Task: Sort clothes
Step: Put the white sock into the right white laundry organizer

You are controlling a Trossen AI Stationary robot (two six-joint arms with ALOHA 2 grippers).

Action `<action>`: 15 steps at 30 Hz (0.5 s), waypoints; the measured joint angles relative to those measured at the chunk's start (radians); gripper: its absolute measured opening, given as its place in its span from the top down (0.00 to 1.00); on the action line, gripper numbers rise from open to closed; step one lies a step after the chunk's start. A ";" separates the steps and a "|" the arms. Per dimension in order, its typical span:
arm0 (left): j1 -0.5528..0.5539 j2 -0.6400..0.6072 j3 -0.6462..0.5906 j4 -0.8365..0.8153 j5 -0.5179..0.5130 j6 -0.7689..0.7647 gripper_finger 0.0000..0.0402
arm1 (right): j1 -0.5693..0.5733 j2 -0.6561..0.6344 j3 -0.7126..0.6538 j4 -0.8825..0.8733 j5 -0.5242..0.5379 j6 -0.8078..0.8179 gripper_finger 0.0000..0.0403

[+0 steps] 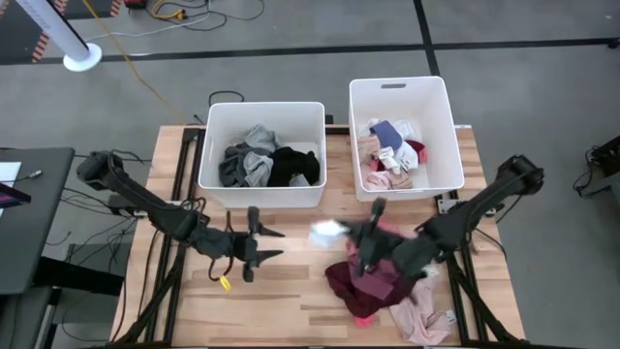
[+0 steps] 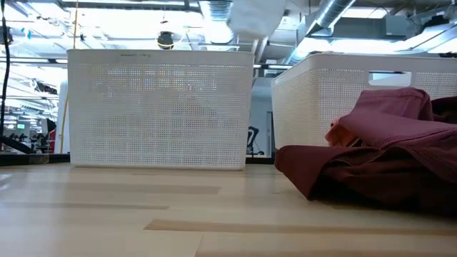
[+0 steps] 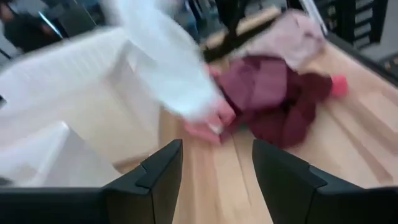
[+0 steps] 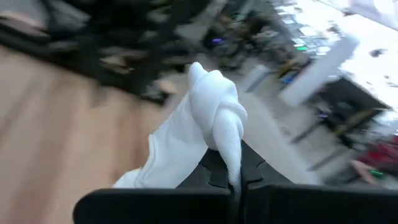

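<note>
A white garment (image 4: pixel 199 124) is hanging above the desk (image 1: pixel 291 291), in front of the two white bins (image 1: pixel 262 145), pinched in the right gripper's (image 1: pixel 373 218) fingers. A maroon garment (image 1: pixel 363 281) is lying beside it on the desk. The left gripper (image 1: pixel 254 244) is hovering nearby, fingers spread and holding nothing
</note>
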 joint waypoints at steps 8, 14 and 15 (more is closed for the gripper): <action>-0.025 0.054 0.000 -0.151 0.003 -0.142 0.53 | -0.046 -0.206 0.000 0.001 0.200 -0.170 0.99; -0.042 0.071 -0.016 -0.150 0.003 -0.164 0.53 | -0.086 -0.362 0.000 -0.034 0.340 -0.213 0.99; -0.043 0.071 -0.018 -0.148 0.003 -0.168 0.53 | -0.093 -0.383 0.000 -0.049 0.364 -0.207 0.99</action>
